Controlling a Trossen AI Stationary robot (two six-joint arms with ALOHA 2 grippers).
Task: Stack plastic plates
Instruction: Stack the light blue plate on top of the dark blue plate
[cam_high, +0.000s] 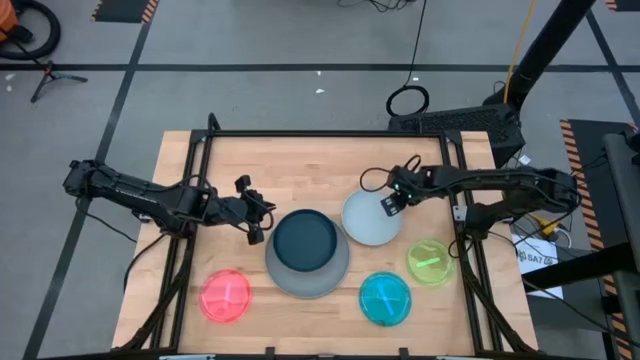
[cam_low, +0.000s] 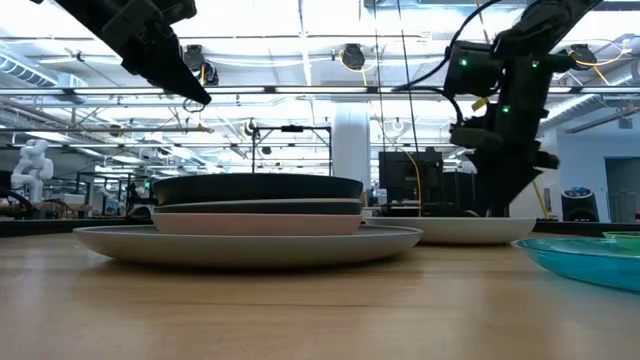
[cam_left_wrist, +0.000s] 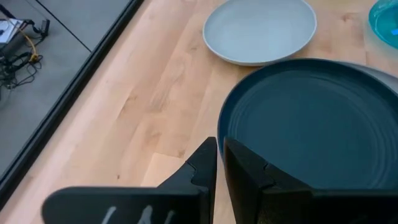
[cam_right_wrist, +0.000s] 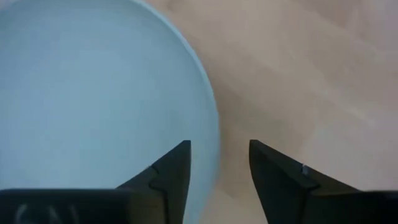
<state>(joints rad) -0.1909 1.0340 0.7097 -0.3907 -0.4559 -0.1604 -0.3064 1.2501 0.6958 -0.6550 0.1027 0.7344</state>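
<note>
Right pincer (cam_right_wrist: 219, 163) is straddling, jaws parted and gripping nothing, the pale blue plate (cam_high: 370, 218) right of centre; judged next: closing, then lifting onto the stack (cam_high: 306, 252). Left pincer (cam_high: 254, 225) is waiting nearly closed, empty.

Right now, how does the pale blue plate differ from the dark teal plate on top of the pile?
The pale blue plate lies alone on the wood; the dark teal plate tops a stack on the big grey plate. The right gripper, open, straddles the pale blue plate's rim; the left gripper, shut, sits beside the dark teal one. Both are round and lie flat.
</note>
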